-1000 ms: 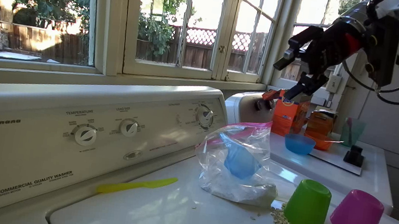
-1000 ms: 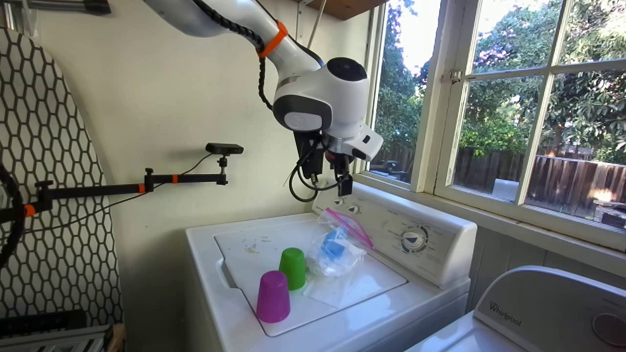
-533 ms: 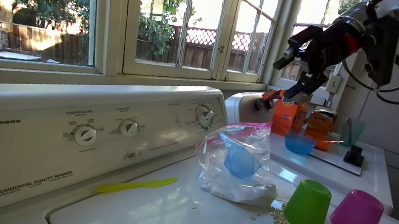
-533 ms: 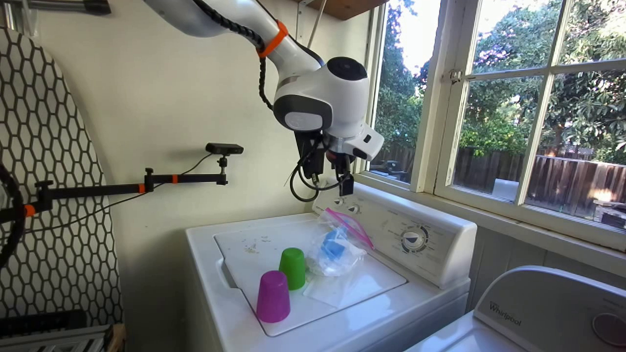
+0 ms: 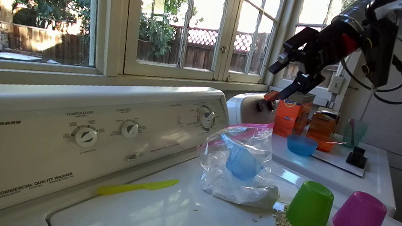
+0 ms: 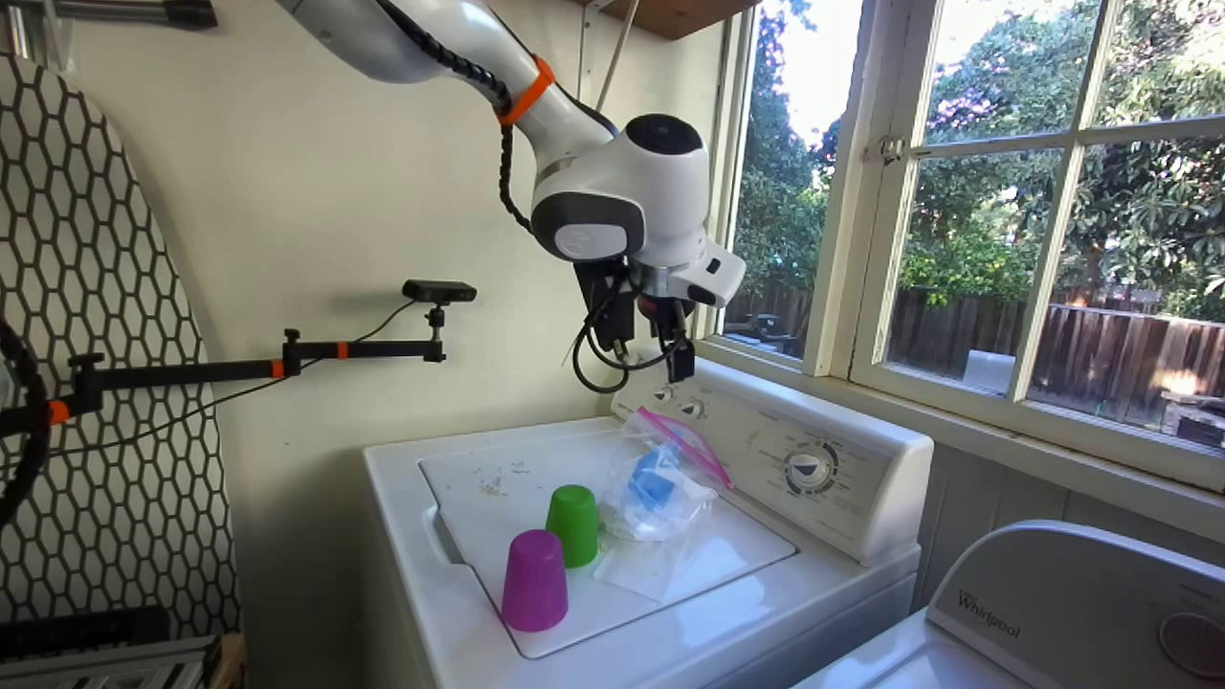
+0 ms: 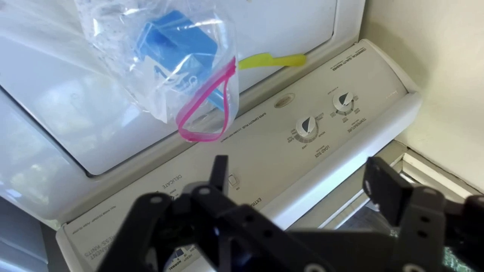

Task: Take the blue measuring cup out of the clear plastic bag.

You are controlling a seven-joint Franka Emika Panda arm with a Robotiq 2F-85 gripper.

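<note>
The blue measuring cup (image 5: 242, 164) sits inside the clear plastic bag (image 5: 242, 194), above white powder, on the washer lid. Cup (image 6: 653, 478) and bag (image 6: 660, 522) also show in an exterior view. In the wrist view the cup (image 7: 181, 45) lies in the bag (image 7: 155, 94) at the upper left. The bag's pink-edged mouth is open and part of the blue handle (image 7: 216, 99) shows through it. My gripper (image 5: 277, 83) is open and empty, in the air above the bag and apart from it. Its fingers (image 7: 297, 158) are spread wide in the wrist view.
An upturned green cup (image 5: 310, 209) and magenta cup (image 5: 359, 219) stand beside the bag, with loose grains near them. A yellow knife (image 5: 138, 186) lies by the raised control panel (image 5: 160, 131). Windows rise behind. A blue bowl (image 5: 301, 145) and boxes stand on the neighbouring machine.
My gripper has moved slightly to the left in an exterior view, closer to above the bag, and stays open. The bag and cup have not moved.
</note>
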